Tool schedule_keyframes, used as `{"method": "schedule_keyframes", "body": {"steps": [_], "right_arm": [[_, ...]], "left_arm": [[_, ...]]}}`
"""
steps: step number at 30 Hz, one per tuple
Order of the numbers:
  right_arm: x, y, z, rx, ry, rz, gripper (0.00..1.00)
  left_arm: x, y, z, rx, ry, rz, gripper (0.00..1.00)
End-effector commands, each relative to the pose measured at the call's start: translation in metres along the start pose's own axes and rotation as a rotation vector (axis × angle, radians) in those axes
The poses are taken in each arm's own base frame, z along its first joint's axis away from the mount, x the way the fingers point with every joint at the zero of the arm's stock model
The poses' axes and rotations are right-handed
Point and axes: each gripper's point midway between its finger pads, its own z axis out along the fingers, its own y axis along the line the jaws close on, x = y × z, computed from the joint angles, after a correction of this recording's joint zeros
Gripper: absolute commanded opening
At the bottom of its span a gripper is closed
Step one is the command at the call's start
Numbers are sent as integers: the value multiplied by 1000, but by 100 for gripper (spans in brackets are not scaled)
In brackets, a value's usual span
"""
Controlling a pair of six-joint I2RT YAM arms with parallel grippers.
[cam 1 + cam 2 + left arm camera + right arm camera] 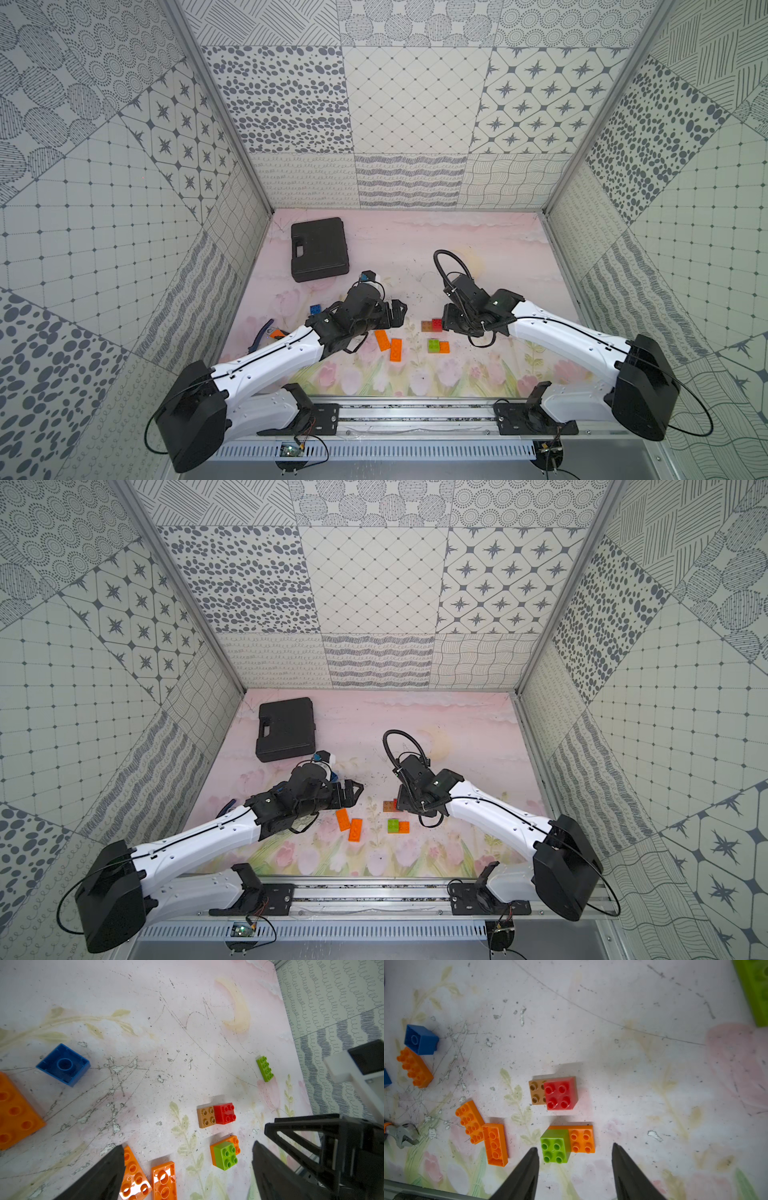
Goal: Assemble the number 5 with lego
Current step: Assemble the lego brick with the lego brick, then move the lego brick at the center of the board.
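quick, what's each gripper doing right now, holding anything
left gripper: open wide, holding nothing
right gripper: open, jaws apart, holding nothing

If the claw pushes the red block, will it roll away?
Probably not: the red block is boxy and flat-sided, so it should slide. It seems pressed onto the brown block, so both likely move together. Shiny hard plastic looks stiff.
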Motion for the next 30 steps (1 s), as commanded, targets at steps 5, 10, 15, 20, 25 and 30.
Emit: {"method": "schedule_keyframes", "body": {"steps": [5,10,15,20,25,30], "right_arm": [[-33,-55,9,19,-52,118,70],[-55,-94,25,67,-23,199,74],[-74,-105,32,11,-27,298,78],[-82,-115,39,-2,-36,357,99],[-84,-115,46,-7,-11,332,99],[-86,-113,46,-21,-37,307,99]], "left_arm": [[13,-49,18,107,107,121,99],[29,-80,33,123,178,221,99],[42,-102,45,134,231,287,99],[48,-110,52,139,258,326,99],[45,-112,54,131,257,341,99],[44,-110,55,118,251,336,99]]}}
